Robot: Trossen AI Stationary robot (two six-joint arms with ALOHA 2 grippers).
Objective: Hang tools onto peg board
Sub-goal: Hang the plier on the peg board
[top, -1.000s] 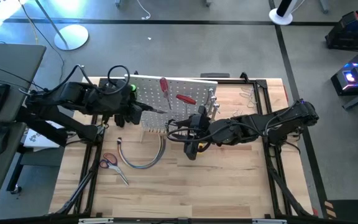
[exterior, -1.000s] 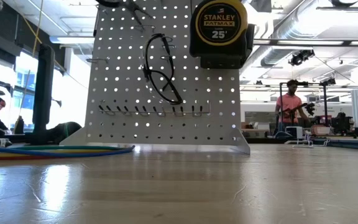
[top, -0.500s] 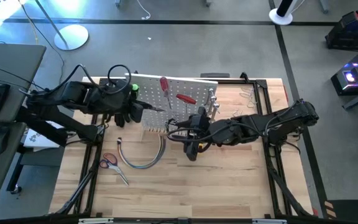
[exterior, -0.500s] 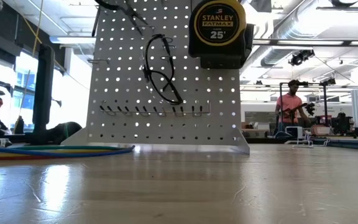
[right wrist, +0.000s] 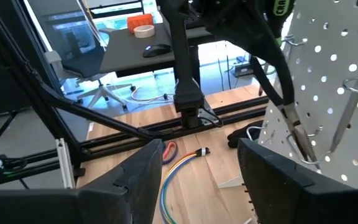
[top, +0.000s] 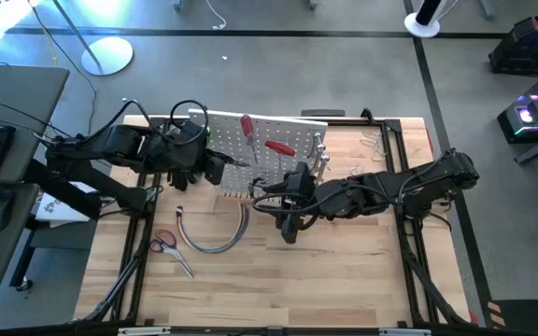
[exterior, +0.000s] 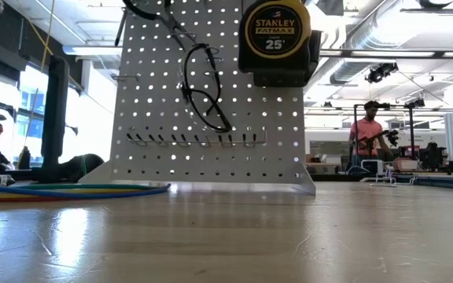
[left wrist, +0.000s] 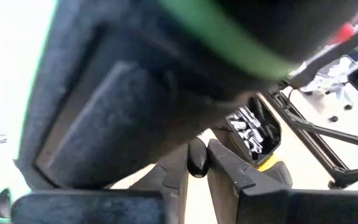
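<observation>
left claw [top: 215,166] clenched on pliers [right wrist: 289,115], held against the peg board [top: 278,135] just ahead. stiff, jaw-heavy, rubbery handles: grip near the pivot. right claw [top: 288,227] released, hovering over the worktop [top: 344,271].

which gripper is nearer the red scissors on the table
Left. The left gripper is at the peg board's left edge, above the scissors; the right gripper hovers farther off, right of the cables.

L gripper [top: 220,166] w/ pliers [exterior: 163,20] shifted along board.
</observation>
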